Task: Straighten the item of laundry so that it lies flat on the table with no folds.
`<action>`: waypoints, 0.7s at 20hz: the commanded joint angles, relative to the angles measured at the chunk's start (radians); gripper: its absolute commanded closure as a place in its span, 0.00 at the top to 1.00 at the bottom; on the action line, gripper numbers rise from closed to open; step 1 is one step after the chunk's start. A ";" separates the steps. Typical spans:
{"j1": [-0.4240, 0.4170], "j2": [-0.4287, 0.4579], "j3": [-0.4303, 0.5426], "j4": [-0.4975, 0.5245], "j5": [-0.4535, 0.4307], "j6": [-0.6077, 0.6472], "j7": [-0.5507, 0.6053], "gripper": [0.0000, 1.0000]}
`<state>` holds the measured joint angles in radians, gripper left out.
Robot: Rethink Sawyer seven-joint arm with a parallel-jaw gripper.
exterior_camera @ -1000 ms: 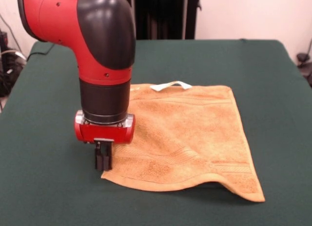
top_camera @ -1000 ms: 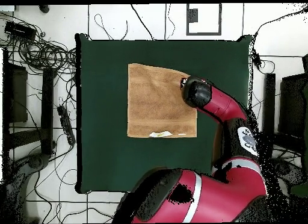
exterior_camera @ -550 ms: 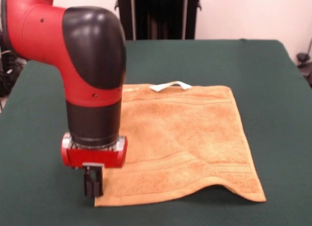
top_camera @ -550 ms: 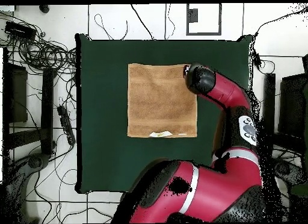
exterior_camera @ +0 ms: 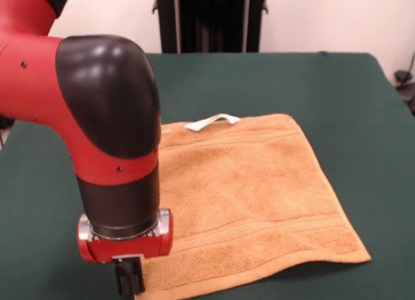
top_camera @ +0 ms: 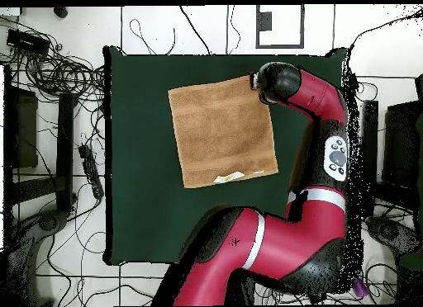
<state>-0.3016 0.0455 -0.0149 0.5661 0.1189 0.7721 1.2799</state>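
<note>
The towel (exterior_camera: 249, 196) lay spread out on the green table (exterior_camera: 363, 99). It was orange-tan and looked almost flat. In the overhead view the towel (top_camera: 221, 132) sat a little crooked, turned so its sides did not line up with the sides of the table (top_camera: 140, 205). It lay nearer the table's top side than its bottom side in that view.

A small white loop (exterior_camera: 212, 122) stuck out from the towel's far edge in the front view. From above, the loop (top_camera: 229, 178) showed at the towel's lower edge. Woven bands ran across the towel near two of its edges. The towel's near edge, by the right corner, rose up a little off the table and left a dark shadow under it.

The red and black arm (exterior_camera: 97, 131) came down at the towel's near left corner in the front view. The gripper (exterior_camera: 129, 279) hung at the arm's tip, right at that corner. Its dark fingers looked pressed close together, and the corner of the towel seemed pinched between them, though the bottom of the picture cut off the tips. From above, the arm (top_camera: 306, 93) covered the towel's top right corner and hid the gripper.
</note>
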 commanded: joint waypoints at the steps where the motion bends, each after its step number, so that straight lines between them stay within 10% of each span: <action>1: 0.026 0.153 0.199 -0.259 -0.067 0.210 -0.309 0.00; 10: -0.006 0.148 0.186 -0.347 -0.115 0.300 -0.331 0.00; 11: -0.009 0.146 0.181 -0.358 -0.134 0.300 -0.328 1.00; 14: -0.016 0.142 0.179 -0.353 -0.132 0.296 -0.331 1.00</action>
<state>-0.3055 0.1768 0.0606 0.2422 0.0360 0.9644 1.2702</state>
